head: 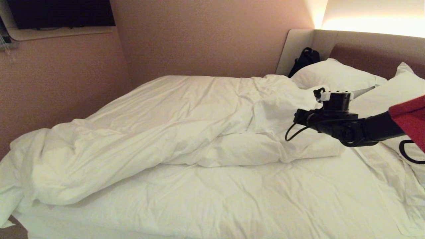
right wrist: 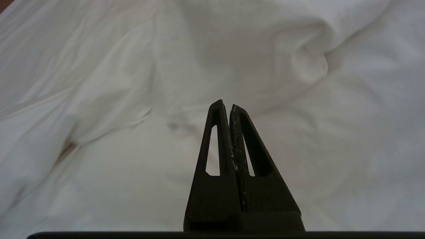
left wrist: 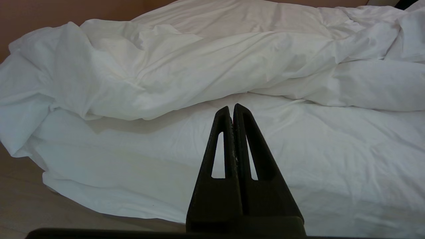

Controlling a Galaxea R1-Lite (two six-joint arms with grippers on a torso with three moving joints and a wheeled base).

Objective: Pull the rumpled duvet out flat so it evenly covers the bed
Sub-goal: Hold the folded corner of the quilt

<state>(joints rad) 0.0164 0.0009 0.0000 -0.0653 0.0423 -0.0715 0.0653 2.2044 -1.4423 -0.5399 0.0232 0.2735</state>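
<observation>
While the duvet (head: 159,132) lies bunched along the bed's (head: 232,205) far side, my right claw (right wrist: 229,108) hangs over it, pressed together, empty; left claw (left wrist: 231,109) too.

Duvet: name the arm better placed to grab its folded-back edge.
Right. The right gripper, shut and empty, hangs over the duvet near the pillows. The left gripper, also shut, sits low beside the bed.

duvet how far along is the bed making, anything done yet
Nothing looks done: the duvet lies bunched toward the far side of the bed, leaving the near sheet bare. In hand: the right end effector, shut and empty, hangs above the rumpled cloth near the pillows. Left end effector is shut, idle by the near edge. Gripping and pulling flat remain.
</observation>
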